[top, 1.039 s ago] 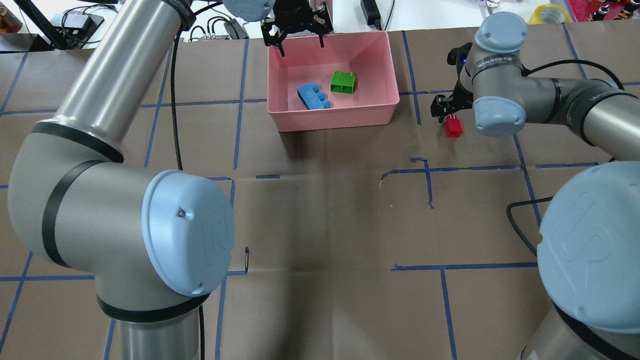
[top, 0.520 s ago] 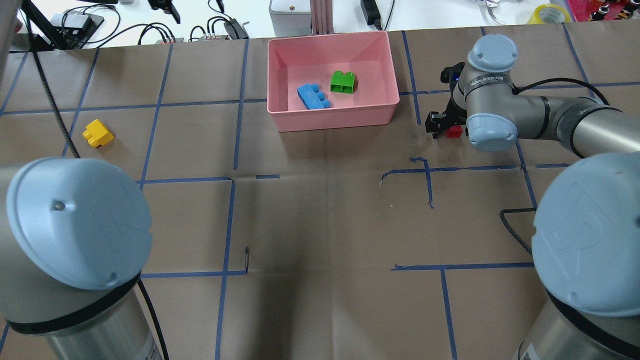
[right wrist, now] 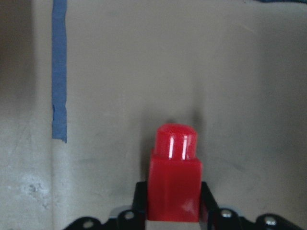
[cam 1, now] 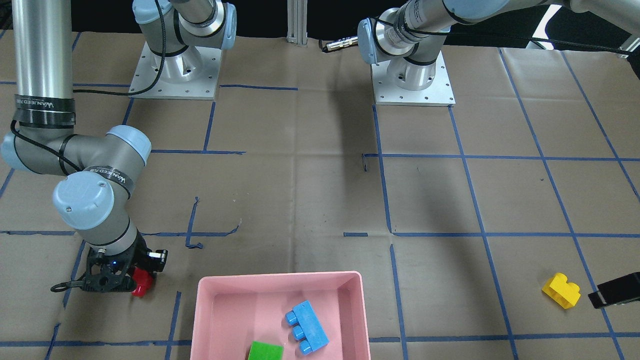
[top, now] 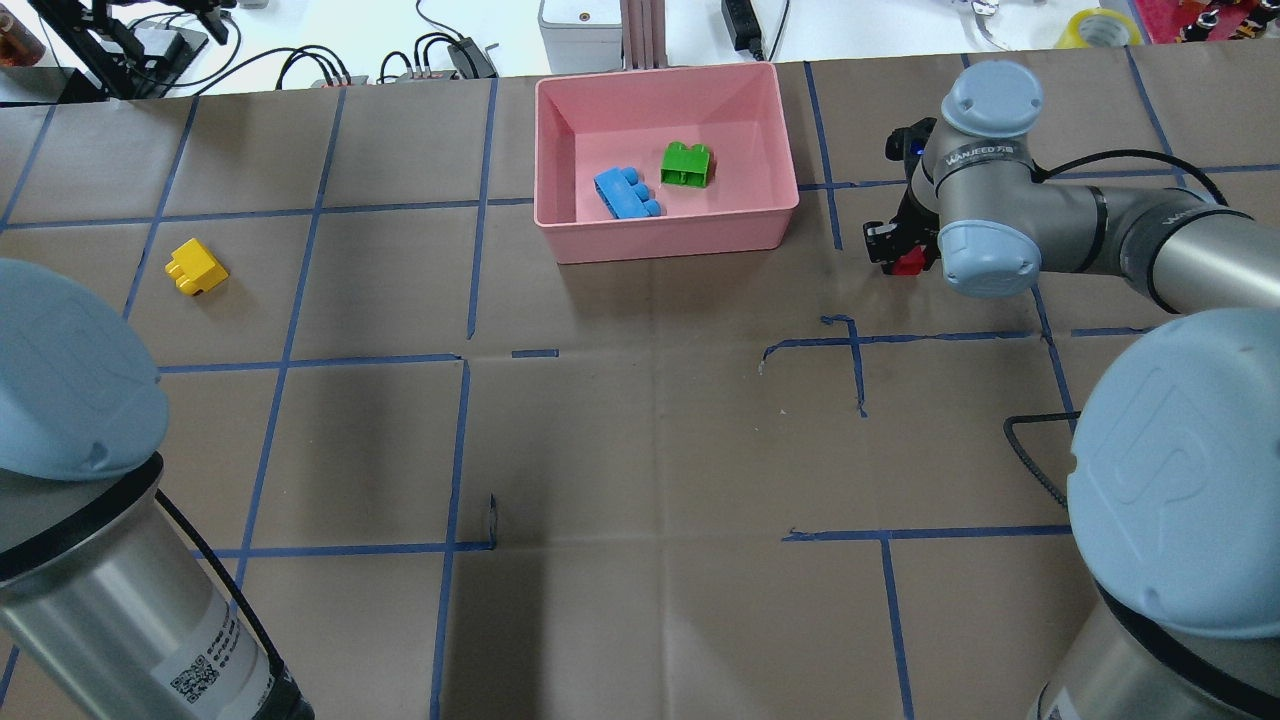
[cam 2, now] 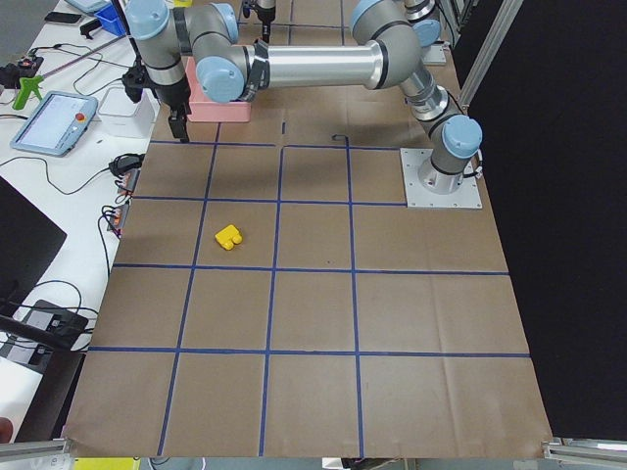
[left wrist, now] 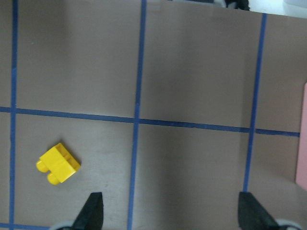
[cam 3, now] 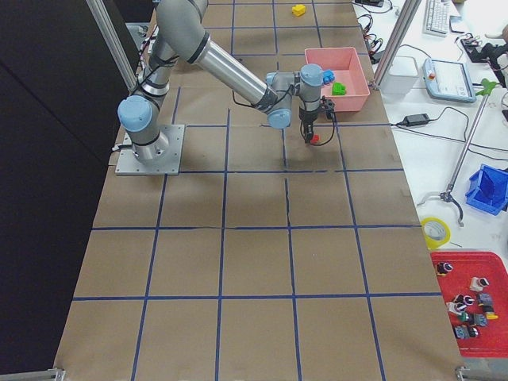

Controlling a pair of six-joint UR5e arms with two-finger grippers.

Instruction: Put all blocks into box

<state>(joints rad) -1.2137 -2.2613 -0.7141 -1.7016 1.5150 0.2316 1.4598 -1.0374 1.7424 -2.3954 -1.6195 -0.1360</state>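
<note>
The pink box [top: 670,240] stands at the table's far middle and holds the light-blue brick [top: 627,193] and the green brick [top: 687,164]. My right gripper [top: 905,262] is low at the table to the right of the box, closing on the small red brick [right wrist: 175,182]; it also shows in the front view [cam 1: 137,285]. The yellow brick [top: 195,267] lies alone on the table at the far left. My left gripper [left wrist: 171,213] is open and empty, high above the table, with the yellow brick [left wrist: 57,164] down and left of its fingers.
Blue tape lines grid the brown paper table. Cables and devices [top: 450,55] line the far edge, and a yellow tape roll [top: 1100,28] sits at the far right. A black cable [top: 1030,450] loops by my right arm's base.
My left arm swung away from over the box to the left side, uncovering the yellow brick. My right gripper came down over the red brick and is closing on it.
</note>
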